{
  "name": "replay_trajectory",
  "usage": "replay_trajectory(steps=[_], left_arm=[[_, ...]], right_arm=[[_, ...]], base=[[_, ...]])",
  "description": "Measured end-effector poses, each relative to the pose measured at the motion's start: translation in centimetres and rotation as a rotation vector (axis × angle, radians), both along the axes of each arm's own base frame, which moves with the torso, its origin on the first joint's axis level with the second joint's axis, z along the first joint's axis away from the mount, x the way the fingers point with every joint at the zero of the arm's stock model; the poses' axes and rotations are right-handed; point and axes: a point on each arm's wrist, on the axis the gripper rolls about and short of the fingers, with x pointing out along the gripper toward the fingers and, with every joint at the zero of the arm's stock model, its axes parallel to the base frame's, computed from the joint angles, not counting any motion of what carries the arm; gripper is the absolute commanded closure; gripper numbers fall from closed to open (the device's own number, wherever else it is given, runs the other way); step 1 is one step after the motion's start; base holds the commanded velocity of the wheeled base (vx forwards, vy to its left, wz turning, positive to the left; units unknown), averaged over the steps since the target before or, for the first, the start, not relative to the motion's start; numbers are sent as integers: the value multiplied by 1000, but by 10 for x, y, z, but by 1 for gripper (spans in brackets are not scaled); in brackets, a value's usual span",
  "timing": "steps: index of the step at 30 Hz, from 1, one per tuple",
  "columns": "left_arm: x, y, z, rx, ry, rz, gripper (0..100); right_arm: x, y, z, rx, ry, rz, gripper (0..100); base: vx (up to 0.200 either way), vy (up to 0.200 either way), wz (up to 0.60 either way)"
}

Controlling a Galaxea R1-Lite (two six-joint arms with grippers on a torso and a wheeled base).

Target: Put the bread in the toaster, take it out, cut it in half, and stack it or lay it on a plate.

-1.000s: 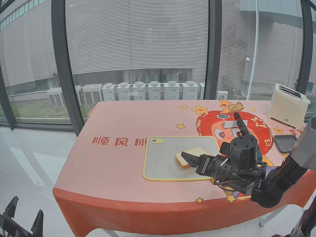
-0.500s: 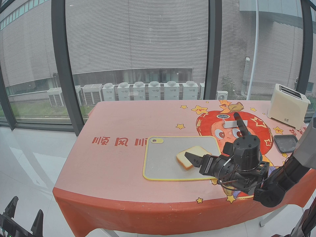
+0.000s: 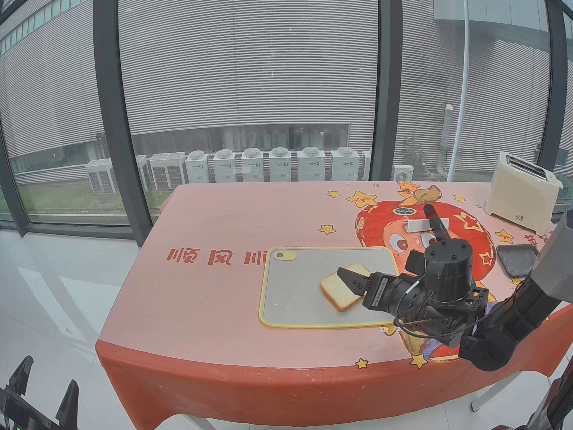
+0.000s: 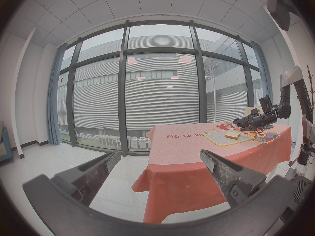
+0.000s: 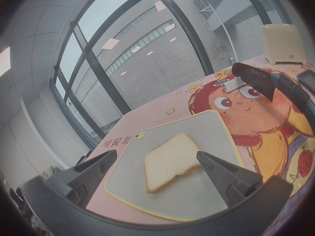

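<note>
A slice of white bread (image 3: 339, 292) lies flat on the grey, yellow-rimmed cutting board (image 3: 292, 288). My right gripper (image 3: 352, 282) hovers open just over the slice's right side. In the right wrist view the bread (image 5: 170, 161) sits between and beyond the spread fingers (image 5: 226, 174), the right one at its edge. The cream toaster (image 3: 523, 191) stands at the table's far right, and a dark plate (image 3: 517, 260) lies in front of it. A black knife (image 3: 437, 223) rests on a white holder behind my right wrist. My left gripper (image 4: 157, 163) hangs open and empty, low, off the table's left side.
The orange tablecloth (image 3: 227, 306) has bare room left of the board and behind it. Its front edge runs close below the board. Tall window frames stand behind the table. From the left wrist view, the board (image 4: 219, 138) and bread (image 4: 232, 134) show far off.
My right gripper has slid slightly right and away from me, its fingertips now nearer the slice's far edge. The bread stays on the board. The left arm is still.
</note>
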Motion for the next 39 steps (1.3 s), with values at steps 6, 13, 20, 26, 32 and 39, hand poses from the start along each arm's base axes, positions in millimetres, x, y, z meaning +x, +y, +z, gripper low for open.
replay_trajectory(steps=[6,13,20,26,32,39], left_arm=[[0,0,0,0,0,0,0],[0,0,0,0,0,0,0],[0,0,0,0,0,0,0],[0,0,0,0,0,0,0],[0,0,0,0,0,0,0],[0,0,0,0,0,0,0]], right_arm=[[-8,-1,17,-11,-60,27,0],[-16,-7,28,-100,-143,18,0],[-24,-19,27,-230,-183,19,0],[-34,-30,26,-310,-201,36,0],[-36,-43,40,-313,-241,1,0],[-29,-77,60,-338,-298,-115,0]], base=[[0,0,0],[0,0,0],[0,0,0],[0,0,0],[0,0,0],[0,0,0]])
